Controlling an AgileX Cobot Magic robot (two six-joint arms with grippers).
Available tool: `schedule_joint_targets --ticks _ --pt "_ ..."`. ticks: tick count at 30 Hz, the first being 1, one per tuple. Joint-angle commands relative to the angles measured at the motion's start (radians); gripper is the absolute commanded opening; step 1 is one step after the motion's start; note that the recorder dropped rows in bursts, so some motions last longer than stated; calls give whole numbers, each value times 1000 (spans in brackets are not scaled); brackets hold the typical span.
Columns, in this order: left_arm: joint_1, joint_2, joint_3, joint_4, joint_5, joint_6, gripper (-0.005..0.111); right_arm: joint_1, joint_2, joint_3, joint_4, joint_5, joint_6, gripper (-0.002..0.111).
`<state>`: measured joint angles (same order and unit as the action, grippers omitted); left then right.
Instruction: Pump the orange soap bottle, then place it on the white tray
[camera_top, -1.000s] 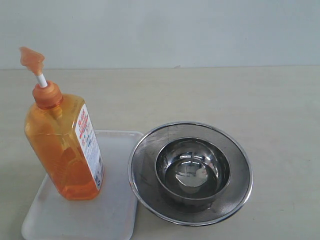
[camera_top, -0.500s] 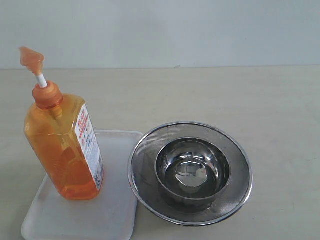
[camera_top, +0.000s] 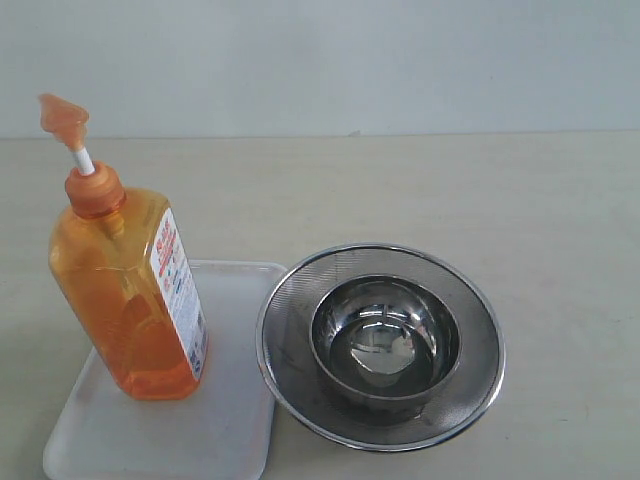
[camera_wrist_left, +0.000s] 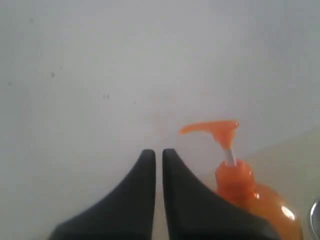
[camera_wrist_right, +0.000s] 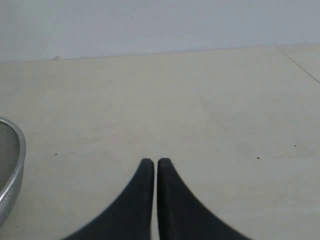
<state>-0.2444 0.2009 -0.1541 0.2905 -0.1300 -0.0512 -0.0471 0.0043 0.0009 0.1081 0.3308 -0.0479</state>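
The orange soap bottle (camera_top: 125, 300) stands on the white tray (camera_top: 235, 400) at the left of the surface (camera_top: 560, 220). Just right of the tray sits a steel strainer (camera_top: 478, 330) holding a bowl (camera_top: 385, 345). The left end effector (camera_wrist_left: 158, 152) is clenched on nothing near the bottle's pump. The right end effector (camera_wrist_right: 155, 161) is likewise clenched and empty.

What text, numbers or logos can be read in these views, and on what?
Nothing can be read.
Label on the bottle: red print at the top and bluish print below, all too small and slanted to read.
Tray, strainer, bowl: no markings visible.
Both wrist views: no text shows.
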Motion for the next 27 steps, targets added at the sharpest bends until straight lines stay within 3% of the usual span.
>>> schedule_joint_targets --ticks 1,6,14,22,27 --pt "3 -4 5 -250 179 98 5 -2 -4 -1 -6 -3 -7 0" --pt "3 -11 5 -291 285 94 5 -2 -4 -1 -6 -3 -7 0" --pt "3 -201 20 -291 473 82 5 -2 -4 -1 -6 -3 -5 0" --pt "5 -201 80 -331 463 66 5 -2 -4 -1 -6 -5 -4 0" --pt "5 -201 154 -339 356 66 5 -2 -4 -1 -6 -5 -2 0"
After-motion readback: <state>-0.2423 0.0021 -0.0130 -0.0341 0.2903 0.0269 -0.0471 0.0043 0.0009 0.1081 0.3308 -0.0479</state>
